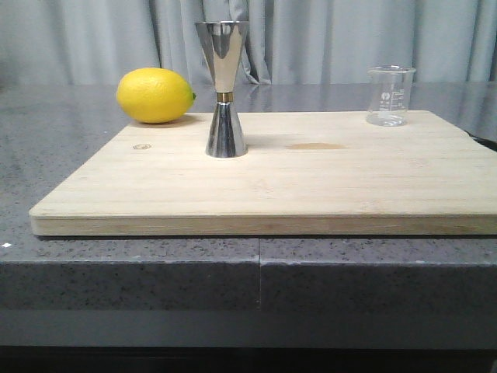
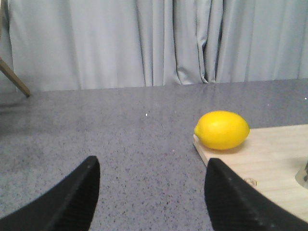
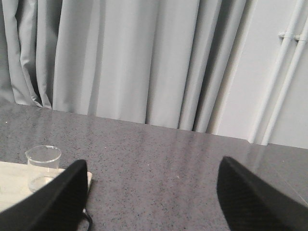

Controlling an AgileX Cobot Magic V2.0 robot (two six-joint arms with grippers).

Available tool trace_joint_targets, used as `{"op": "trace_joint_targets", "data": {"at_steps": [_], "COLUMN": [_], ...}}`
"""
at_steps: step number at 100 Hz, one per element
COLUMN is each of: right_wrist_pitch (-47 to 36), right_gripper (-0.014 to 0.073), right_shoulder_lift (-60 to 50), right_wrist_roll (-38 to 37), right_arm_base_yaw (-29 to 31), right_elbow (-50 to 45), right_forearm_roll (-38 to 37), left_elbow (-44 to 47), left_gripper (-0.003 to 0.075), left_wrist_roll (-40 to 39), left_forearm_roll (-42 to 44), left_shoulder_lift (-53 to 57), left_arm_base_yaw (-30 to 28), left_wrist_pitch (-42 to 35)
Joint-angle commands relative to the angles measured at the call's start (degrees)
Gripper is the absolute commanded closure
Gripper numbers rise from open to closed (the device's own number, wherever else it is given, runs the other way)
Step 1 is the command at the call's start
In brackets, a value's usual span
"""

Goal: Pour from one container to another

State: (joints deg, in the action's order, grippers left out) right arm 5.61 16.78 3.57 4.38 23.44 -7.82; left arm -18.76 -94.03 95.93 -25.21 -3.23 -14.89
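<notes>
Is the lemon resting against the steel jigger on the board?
No: the lemon sits apart from the jigger, at the board's far left corner.

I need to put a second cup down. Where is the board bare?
The board is bare across its whole near half and between the jigger and the beaker. It is tightest at the far left, where the lemon sits close to the jigger.

Front cam sits low, about table height, looking fwd across the wooden board [image 1: 264, 179] toward the curtain [image 1: 326, 39]. Left wrist cam looks out between its fingers [image 2: 72, 202], low over the countertop; shares the lemon [image 2: 222, 129] w/ front view, just past the right-hand finger. Right wrist cam faces the curtain too; shares the beaker [image 3: 43, 166], beyond one finger.
</notes>
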Motion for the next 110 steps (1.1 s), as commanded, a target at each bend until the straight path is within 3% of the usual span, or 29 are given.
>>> {"op": "trace_joint_targets", "data": {"at_steps": [1, 42, 50, 57, 76, 85, 110], "right_wrist_pitch": [-4.27, -1.33, -1.33, -1.33, -1.33, -1.33, -0.35], "right_gripper": [0.0088, 0.0106, 0.0176, 0.027, 0.0558, 0.0662, 0.0662], "right_shoulder_lift": [-2.0, -3.31, -3.31, -3.31, -3.31, -3.31, -3.31], "right_wrist_roll": [0.59, 0.59, 0.59, 0.59, 0.59, 0.59, 0.59], "right_arm_base_yaw": [0.26, 0.26, 0.26, 0.26, 0.26, 0.26, 0.26], "right_elbow": [-0.06, -1.08, -1.08, -1.08, -1.08, -1.08, -1.08], "right_forearm_roll": [-0.61, 0.17, 0.17, 0.17, 0.17, 0.17, 0.17], "left_elbow": [0.47, 1.76, 1.76, 1.76, 1.76, 1.76, 1.76], "left_gripper": [0.028, 0.0285, 0.0334, 0.0423, 0.0744, 0.0741, 0.0741], "left_wrist_roll": [-1.23, -3.44, -3.44, -3.44, -3.44, -3.31, -3.31], "left_forearm_roll": [-2.21, -2.21, -2.21, -2.21, -2.21, -2.21, -2.21], "left_shoulder_lift": [0.91, 1.96, 1.96, 1.96, 1.96, 1.96, 1.96], "left_arm_base_yaw": [-0.09, -0.09, -0.09, -0.09, -0.09, -0.09, -0.09], "left_wrist_pitch": [0.89, 1.17, 1.17, 1.17, 0.65, 0.65, 0.65]}}
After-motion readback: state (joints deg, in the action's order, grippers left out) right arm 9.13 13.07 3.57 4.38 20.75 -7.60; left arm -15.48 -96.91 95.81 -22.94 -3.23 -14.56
